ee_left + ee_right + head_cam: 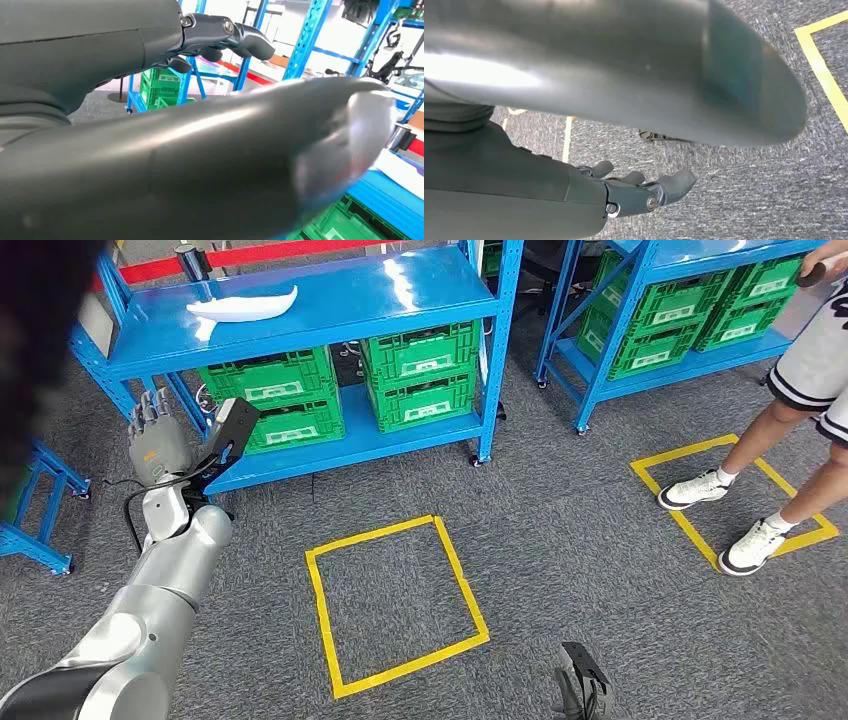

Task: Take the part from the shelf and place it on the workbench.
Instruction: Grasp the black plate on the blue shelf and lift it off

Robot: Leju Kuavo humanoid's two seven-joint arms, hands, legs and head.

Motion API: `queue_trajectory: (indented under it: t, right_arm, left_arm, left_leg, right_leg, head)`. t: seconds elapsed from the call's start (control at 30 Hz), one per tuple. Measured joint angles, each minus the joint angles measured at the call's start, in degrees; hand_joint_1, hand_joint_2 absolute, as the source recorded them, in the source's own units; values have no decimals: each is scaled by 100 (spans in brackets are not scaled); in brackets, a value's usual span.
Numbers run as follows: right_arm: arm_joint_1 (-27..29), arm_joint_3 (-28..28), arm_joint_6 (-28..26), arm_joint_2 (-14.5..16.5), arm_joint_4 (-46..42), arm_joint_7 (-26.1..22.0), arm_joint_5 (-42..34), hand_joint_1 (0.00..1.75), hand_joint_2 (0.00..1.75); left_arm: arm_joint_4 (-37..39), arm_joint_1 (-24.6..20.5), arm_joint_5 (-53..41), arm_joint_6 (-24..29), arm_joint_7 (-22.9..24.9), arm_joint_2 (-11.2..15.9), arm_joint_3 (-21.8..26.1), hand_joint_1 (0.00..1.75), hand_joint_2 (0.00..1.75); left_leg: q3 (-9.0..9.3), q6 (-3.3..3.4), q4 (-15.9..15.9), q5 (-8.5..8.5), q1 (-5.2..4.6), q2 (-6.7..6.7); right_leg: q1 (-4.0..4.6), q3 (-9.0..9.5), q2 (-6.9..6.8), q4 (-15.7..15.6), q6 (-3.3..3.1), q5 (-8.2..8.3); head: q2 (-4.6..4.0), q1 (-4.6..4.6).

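So far nothing is grasped. The white part (243,306) lies on the top board of the blue shelf (440,298), toward that board's left end and about midway between its front and back edges. The left hand (155,440) is raised in front of the shelf's left post, at about the height of the top board, with its fingers (235,37) extended and holding nothing. The right hand (634,192) hangs low over the grey carpet, fingers loosely apart, also holding nothing.

As I judge it, the main risk is the reach. The hand has to pass over the front lip of the top board, and a knuckle catching that lip could jolt the shelf or push the part backward out of range. The part looks long, curved and smooth, so a grip taken near one tip would probably let it pivot and slip. A person (800,410) stands on the yellow floor marking to the right of the shelf; a wide swing while carrying the part could come near them.
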Motion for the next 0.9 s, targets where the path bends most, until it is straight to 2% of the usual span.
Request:
queue_trajectory:
  t: [0.3, 0.53, 0.67, 0.77, 0.83, 0.9]
  right_arm:
    - [-1, 0, 73, 1, 2, -71, 8, 0, 0]
    - [-2, 0, 204, 0, 2, -258, 91, 0, 0]
    - [-3, 0, 208, 3, 2, -286, 117, 0, 0]
    - [-5, 1, 207, -2, 2, -293, 120, 0, 0]
    - [-12, 4, 207, -8, 2, -300, 121, 0, 0]
    - [-12, 7, 205, -7, 3, -301, 121, 0, 0]
  left_arm:
    - [3, 2, 227, -170, -30, 46, 1, 0, 0]
    - [4, 33, 441, 152, -85, 192, 3, 0, 0]
    - [4, 52, 483, 169, -98, 249, 7, 0, 0]
    - [-6, 61, 494, 169, -110, 260, 7, 0, 0]
    - [-14, 65, 496, 169, -116, 259, 8, 0, 0]
    - [-11, 81, 497, 169, -119, 263, 12, 0, 0]
  left_leg:
    - [-3, 0, 0, 0, 0, 0]
    - [-14, 12, 24, -8, -7, -2]
    - [-40, 38, 50, -15, -17, -2]
    - [-7, 118, -51, 51, 25, 18]
    - [29, 166, -143, 110, 76, 44]
    - [19, 171, -143, 119, 82, 53]
  right_leg:
    - [0, 0, 1, 0, 0, 0]
    - [-10, -5, -1, -1, 12, 7]
    - [-21, -16, 0, -6, 39, 21]
    - [-15, -34, 0, 18, 88, -9]
    - [-7, -217, -12, 398, 127, -240]
    - [-36, -590, -23, 1145, 176, -570]
  head:
    - [-1, 0]
    - [0, -1]
    - [0, -2]
    - [-1, 1]
    - [-1, 20]
    - [-1, 39]
